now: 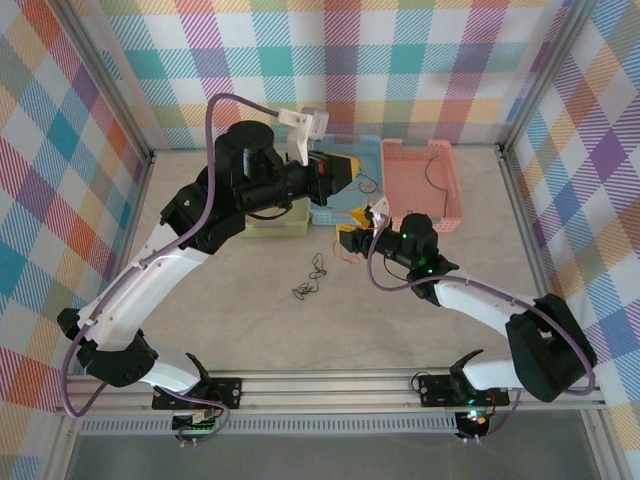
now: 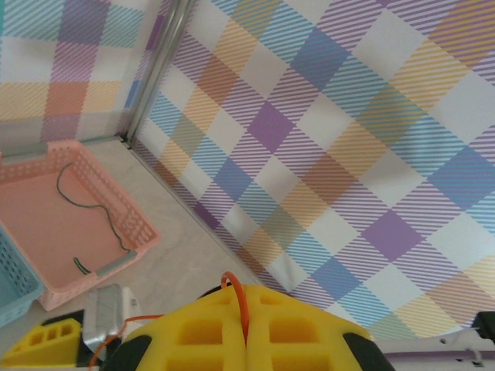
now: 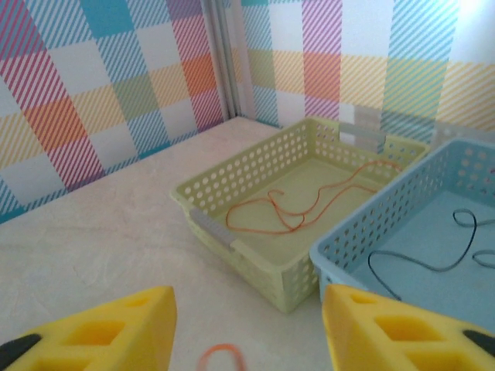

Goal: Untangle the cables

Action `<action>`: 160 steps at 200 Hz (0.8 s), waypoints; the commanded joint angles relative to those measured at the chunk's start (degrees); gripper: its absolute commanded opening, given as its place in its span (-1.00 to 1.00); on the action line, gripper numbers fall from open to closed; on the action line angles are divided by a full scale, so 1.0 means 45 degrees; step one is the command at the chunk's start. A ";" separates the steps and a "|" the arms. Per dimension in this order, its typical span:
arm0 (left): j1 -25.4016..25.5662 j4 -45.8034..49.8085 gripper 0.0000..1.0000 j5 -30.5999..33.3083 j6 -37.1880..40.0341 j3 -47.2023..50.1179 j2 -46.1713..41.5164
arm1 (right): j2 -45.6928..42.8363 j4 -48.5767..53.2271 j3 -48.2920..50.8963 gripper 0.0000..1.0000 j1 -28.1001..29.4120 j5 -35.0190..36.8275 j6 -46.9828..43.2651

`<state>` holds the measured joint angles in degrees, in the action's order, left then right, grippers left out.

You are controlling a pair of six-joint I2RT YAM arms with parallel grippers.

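Note:
My left gripper (image 1: pixel 347 170) hangs over the blue basket (image 1: pixel 335 212), shut on a thin orange cable (image 2: pixel 236 297) whose loop sticks up between the yellow fingers (image 2: pixel 309 332). The rest of that cable trails down to the left. My right gripper (image 1: pixel 352 240) hovers low in front of the baskets with its jaws open, and a small orange cable loop (image 3: pixel 220 357) hangs in the air between its fingers (image 3: pixel 100 332). A small dark tangle of cables (image 1: pixel 310 280) lies on the table in the middle.
A yellow-green basket (image 3: pixel 232 239) holds an orange cable (image 3: pixel 302 209). The blue basket (image 3: pixel 363 247) beside it holds a black cable (image 3: pixel 433 267). A pink basket (image 1: pixel 450 215) at the back right holds a dark cable (image 2: pixel 100 209). Checked walls surround the table.

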<state>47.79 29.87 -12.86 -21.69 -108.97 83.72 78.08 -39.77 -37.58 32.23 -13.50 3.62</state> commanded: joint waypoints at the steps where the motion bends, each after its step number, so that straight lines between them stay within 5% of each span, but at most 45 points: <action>1: -0.0170 -0.0514 -1.00 -0.0592 -0.0366 -0.0563 0.0189 | 0.0727 -0.1563 -0.0630 0.00 -0.0109 0.0045 0.0546; 59: -0.0181 -0.0927 -1.00 -0.1790 -0.1224 -0.1170 0.0666 | 0.2814 -0.2430 -0.2014 -0.16 -0.0179 -0.0331 0.1466; 160: -0.0204 -0.0676 -1.00 -0.3217 -0.2087 -0.3789 0.1677 | 0.5908 -0.0698 -0.4122 -0.57 -0.0282 -0.1415 0.2429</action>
<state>47.70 26.68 -25.63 -30.72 -121.14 90.70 103.37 -45.74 -54.02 31.44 -17.45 13.17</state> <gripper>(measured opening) 0.060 0.224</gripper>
